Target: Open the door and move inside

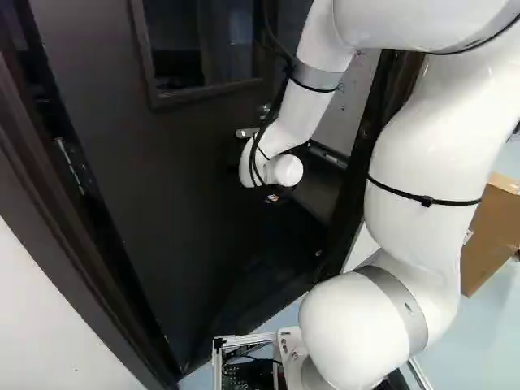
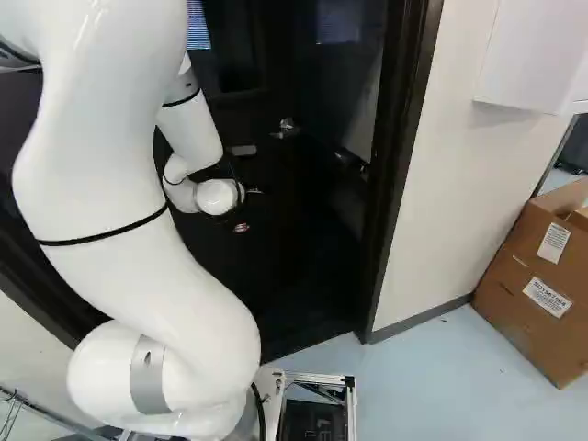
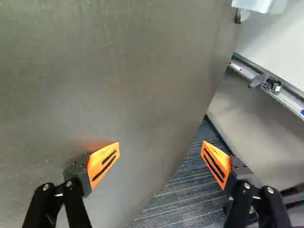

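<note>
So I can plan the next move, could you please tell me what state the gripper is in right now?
Gripper: open, its fingers wide apart and holding nothing, with the door ahead.

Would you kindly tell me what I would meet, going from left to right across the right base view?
The white arm, then the door handle, then the dark door frame's right-hand post, then the cardboard box.
</note>
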Available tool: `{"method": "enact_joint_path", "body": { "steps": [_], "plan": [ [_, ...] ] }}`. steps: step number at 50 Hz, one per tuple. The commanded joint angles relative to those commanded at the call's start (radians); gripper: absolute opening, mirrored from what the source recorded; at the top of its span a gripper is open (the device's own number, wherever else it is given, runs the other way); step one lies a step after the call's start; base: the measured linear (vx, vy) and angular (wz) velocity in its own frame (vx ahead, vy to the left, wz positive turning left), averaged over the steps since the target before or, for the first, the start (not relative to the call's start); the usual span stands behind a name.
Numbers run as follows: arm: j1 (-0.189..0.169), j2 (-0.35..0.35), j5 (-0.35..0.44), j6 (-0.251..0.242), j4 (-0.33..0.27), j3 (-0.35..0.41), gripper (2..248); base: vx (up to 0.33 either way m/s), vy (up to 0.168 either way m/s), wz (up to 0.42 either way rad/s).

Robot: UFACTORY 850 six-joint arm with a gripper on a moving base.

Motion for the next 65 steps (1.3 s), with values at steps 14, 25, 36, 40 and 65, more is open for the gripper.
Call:
{"method": "enact_joint_path", "body": {
  "steps": [14,25,36,40,65],
  "plan": [
    [0.036,-0.021,0.000,0.000,0.000,-0.023,247,0.000,0.000,0.000],
    [0.063,-0.038,0.000,0.000,0.000,-0.043,247,0.000,0.000,0.000],
    [0.090,-0.056,0.000,0.000,0.000,-0.064,247,0.000,0.000,0.000],
    [0.100,-0.062,0.000,0.000,0.000,-0.072,247,0.000,0.000,0.000],
    [0.158,-0.107,0.000,0.000,0.000,-0.125,247,0.000,0.000,0.000]
  ]
}}
